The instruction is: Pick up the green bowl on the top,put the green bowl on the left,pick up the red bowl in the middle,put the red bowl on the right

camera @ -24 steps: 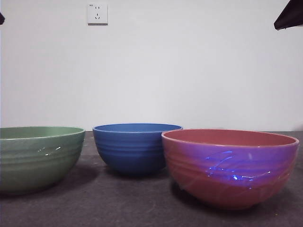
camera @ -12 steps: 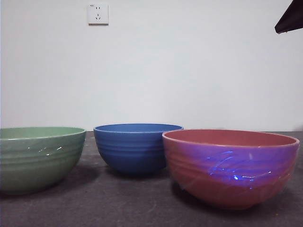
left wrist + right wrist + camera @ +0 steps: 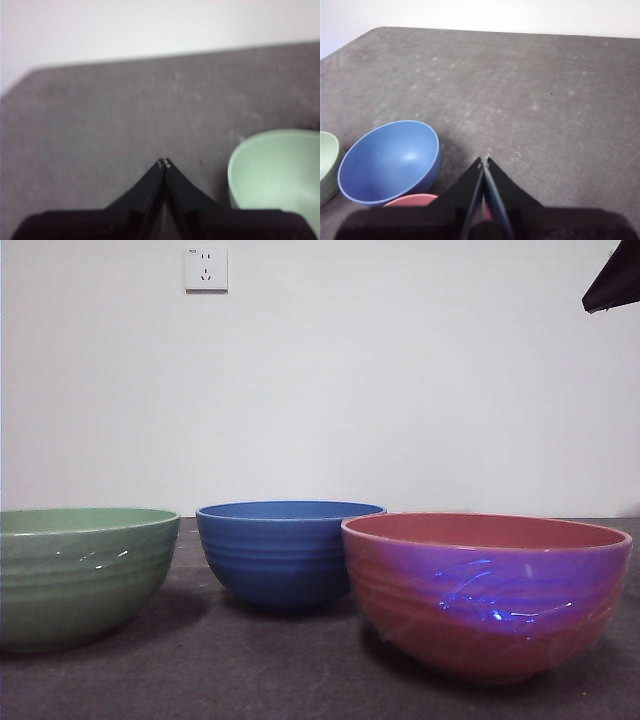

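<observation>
The green bowl [image 3: 80, 575] stands alone on the table at the left in the front view; it also shows in the left wrist view [image 3: 275, 170]. The red bowl [image 3: 487, 592] stands alone at the right, near the camera, with a blue sheen. Only a sliver of it shows in the right wrist view [image 3: 412, 201]. My left gripper [image 3: 163, 162] is shut and empty, high above the table beside the green bowl. My right gripper [image 3: 485, 161] is shut and empty, raised above the table past the red bowl. A black arm tip [image 3: 612, 280] shows at the front view's top right corner.
A blue ribbed bowl [image 3: 289, 551] stands in the middle, a little farther back, and shows in the right wrist view [image 3: 390, 162]. The dark grey table [image 3: 250, 670] runs to a white wall with a socket [image 3: 206, 269].
The small black tip at the top left corner of the front view has gone out of view. The bowls have not moved.
</observation>
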Robot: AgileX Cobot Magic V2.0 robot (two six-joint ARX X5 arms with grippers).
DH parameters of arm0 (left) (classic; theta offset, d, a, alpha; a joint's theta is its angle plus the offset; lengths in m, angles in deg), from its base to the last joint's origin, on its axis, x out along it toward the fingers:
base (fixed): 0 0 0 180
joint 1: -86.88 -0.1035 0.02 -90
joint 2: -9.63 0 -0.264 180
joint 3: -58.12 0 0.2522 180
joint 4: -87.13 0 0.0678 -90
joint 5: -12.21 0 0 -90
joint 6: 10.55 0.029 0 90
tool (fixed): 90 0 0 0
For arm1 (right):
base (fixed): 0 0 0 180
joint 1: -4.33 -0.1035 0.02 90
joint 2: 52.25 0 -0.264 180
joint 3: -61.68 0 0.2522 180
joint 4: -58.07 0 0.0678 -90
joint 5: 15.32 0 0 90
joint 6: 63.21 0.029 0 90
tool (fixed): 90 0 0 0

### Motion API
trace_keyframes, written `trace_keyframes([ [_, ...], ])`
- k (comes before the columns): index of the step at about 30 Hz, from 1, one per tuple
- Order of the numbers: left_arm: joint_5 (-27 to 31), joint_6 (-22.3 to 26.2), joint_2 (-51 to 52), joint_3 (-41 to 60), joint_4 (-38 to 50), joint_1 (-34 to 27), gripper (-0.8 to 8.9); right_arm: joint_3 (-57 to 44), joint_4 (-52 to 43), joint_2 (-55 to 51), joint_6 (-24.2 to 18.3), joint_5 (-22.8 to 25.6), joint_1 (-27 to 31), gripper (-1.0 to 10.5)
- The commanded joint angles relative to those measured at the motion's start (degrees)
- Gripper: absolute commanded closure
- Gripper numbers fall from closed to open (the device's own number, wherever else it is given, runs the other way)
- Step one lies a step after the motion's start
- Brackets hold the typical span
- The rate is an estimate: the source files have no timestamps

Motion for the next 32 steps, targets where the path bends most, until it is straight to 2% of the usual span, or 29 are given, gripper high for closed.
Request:
trace_keyframes([
  [1,-0.1,-2.5,0.2,1.4,0.7,-0.2,8.18,-0.3,-0.3,0.0,0.5,0.0,0.0,9.4],
  [30,0.0,-2.9,0.2,1.4,1.0,-0.2,8.17,-0.3,1.0,-1.4,0.5,0.0,-0.4,9.4],
  [32,0.0,-2.9,0.2,1.4,1.0,-0.2,8.17,-0.4,3.8,-5.7,-2.7,3.0,-0.1,9.5],
])
